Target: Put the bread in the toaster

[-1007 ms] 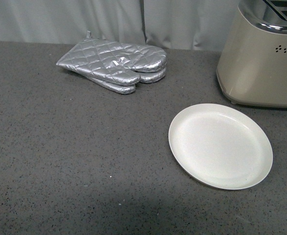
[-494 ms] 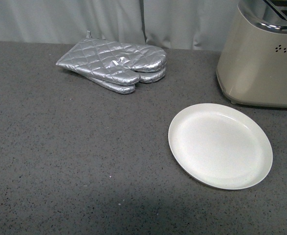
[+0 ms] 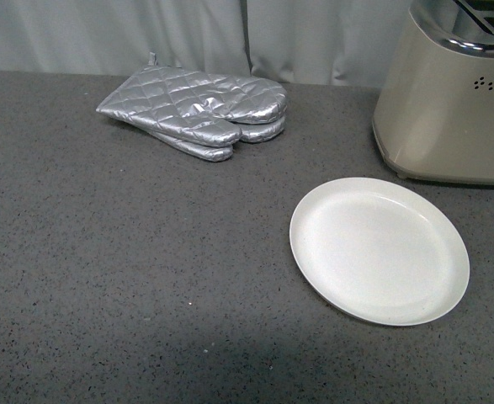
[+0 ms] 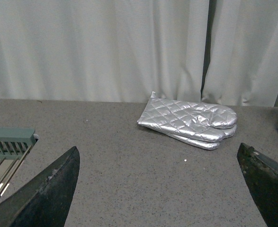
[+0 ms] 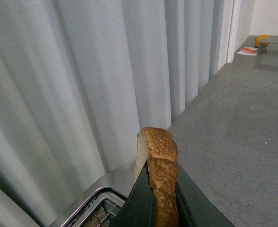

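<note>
Bread [image 5: 161, 177] clamped in rt claw [image 5: 163, 208].

Open countertop [image 3: 129, 278] lies before me; oven mitts [image 3: 198, 112], a white plate [image 3: 379, 250] and the toaster [image 3: 453, 101] occupy the rest.

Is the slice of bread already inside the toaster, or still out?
Out. The bread stands on edge between the right gripper fingers, above the toaster slots.

The toaster [image 3: 453, 101] is cropped by the frame's edge — the bread's [image 5: 160, 175] lower part hides between dark fingers [image 5: 139, 208].
</note>
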You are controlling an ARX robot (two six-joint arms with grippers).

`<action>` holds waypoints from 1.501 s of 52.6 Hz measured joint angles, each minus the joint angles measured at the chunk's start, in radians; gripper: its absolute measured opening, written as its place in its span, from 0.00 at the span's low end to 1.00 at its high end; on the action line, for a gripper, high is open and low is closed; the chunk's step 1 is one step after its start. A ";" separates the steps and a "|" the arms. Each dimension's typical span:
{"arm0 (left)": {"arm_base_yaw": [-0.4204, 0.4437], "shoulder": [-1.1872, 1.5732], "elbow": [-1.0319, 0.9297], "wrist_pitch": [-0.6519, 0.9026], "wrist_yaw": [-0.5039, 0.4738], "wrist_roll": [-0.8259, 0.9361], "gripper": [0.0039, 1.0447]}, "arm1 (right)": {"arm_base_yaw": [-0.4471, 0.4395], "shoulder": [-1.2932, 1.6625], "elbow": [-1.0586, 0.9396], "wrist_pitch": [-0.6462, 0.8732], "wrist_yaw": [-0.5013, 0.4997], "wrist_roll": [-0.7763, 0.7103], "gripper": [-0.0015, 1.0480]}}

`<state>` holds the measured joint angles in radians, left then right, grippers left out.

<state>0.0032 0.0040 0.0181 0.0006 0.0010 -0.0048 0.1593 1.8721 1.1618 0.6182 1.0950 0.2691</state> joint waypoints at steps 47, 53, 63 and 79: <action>0.000 0.000 0.000 0.000 0.000 0.000 0.94 | 0.034 0.055 -0.028 0.063 0.087 -0.043 0.02; 0.000 0.000 0.000 0.000 0.000 0.000 0.94 | 0.030 0.055 -0.029 0.060 0.086 -0.031 0.02; 0.000 0.000 0.000 0.000 0.000 0.000 0.94 | 0.031 0.057 -0.017 0.058 0.093 -0.032 0.02; 0.000 0.000 0.000 0.000 0.000 0.000 0.94 | 0.031 0.091 0.052 0.025 0.096 -0.045 0.02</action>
<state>0.0032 0.0040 0.0181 0.0006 0.0010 -0.0048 0.1905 1.9633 1.2137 0.6434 1.1908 0.2245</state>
